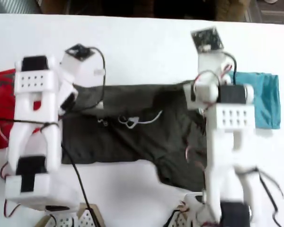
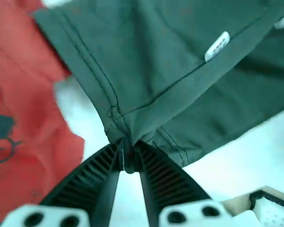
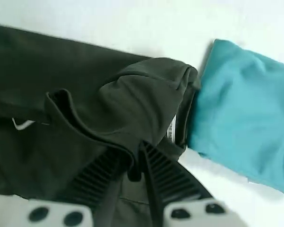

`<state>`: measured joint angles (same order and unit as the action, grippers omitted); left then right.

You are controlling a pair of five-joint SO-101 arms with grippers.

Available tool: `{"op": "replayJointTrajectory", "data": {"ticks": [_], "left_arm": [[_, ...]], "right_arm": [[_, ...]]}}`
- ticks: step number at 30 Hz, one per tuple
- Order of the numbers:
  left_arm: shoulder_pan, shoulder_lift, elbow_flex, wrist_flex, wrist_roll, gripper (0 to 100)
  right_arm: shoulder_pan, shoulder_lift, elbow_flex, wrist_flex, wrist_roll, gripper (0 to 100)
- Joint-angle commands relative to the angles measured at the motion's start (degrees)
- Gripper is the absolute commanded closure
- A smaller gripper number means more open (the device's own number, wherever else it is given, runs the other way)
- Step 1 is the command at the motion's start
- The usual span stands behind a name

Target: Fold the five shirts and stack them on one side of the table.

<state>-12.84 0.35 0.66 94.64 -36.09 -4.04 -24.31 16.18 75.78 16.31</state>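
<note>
The white worktop (image 1: 142,42) is carrying everything. The dark green shirt (image 1: 146,137) is lying spread across its middle, partly folded over itself and reaching from one arm to the other. A red shirt (image 1: 2,94) is lying at the left arm's side, its edge sitting just beside the dark shirt's hem. A teal shirt (image 1: 267,99) is resting folded at the right arm's side, touching the dark shirt's collar end.

The left pincer (image 2: 128,158) is sitting closed, its ribbed jaws pinching a stitched hem corner of the dark green shirt, which is fanning out from the grip. The right pincer (image 3: 135,165) is likewise clamping shut on a raised fold of the same shirt near the collar. A small white tag (image 2: 217,46) is showing on the dark fabric.
</note>
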Motion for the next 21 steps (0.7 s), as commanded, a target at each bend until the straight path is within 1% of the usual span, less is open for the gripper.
{"op": "replayJointTrajectory", "data": {"ticks": [1, 5, 8, 16, 18, 21], "left_arm": [[0.35, -11.96, 12.26, -6.24, -0.53, 97], [0.26, -20.13, 25.54, -11.52, -1.76, 97], [0.09, -22.15, 30.29, -12.22, -2.29, 97], [0.09, -22.86, 32.48, -11.69, -2.37, 97], [0.09, -22.86, 32.48, -11.08, -2.55, 97], [0.35, -22.95, 32.48, -9.41, -2.64, 97]], "right_arm": [[-0.13, -15.52, 14.86, -4.79, 2.64, 97.8], [0.22, -28.18, 26.64, -6.02, 5.19, 97.8], [0.31, -34.59, 31.65, -5.32, 6.59, 97.8], [0.31, -43.03, 35.16, 2.07, 8.62, 97.8], [1.80, -44.53, 35.08, 3.03, 9.58, 97.8], [6.46, -45.76, 35.08, 4.18, 12.57, 97.8]]}}
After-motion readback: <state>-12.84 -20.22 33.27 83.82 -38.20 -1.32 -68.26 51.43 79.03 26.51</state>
